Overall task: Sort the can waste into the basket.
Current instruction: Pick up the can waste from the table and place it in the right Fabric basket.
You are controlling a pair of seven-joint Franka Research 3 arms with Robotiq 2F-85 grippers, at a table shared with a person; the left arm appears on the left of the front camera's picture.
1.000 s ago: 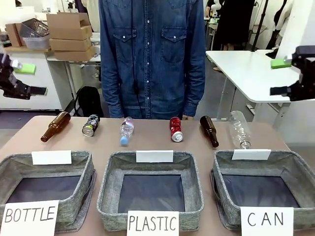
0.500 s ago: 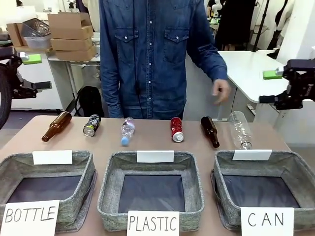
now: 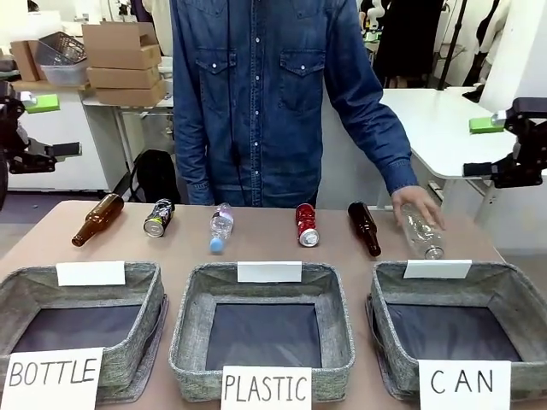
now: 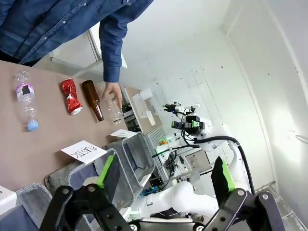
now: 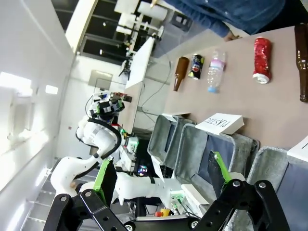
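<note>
basket [image 3: 500, 275]: grey woven, white "CAN" sign, well below the right gripper [image 5: 160, 172] fingers; right edge cut off
left gripper [image 4: 162, 171]: fingers wide, empty
right gripper: fingers wide, empty
red can [image 5: 261, 59]: dented, silver ends, lying far beyond right fingers
black can [image 5: 196, 66]: lying farther off; logo too small to read

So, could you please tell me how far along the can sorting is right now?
Nothing looks done: the CAN basket holds nothing. In hand: nothing either; the left gripper and right gripper hang raised off the table, jaws open, while the person's hand rests on a clear bottle. Left: the red can and black can, both lying on the table.
</note>
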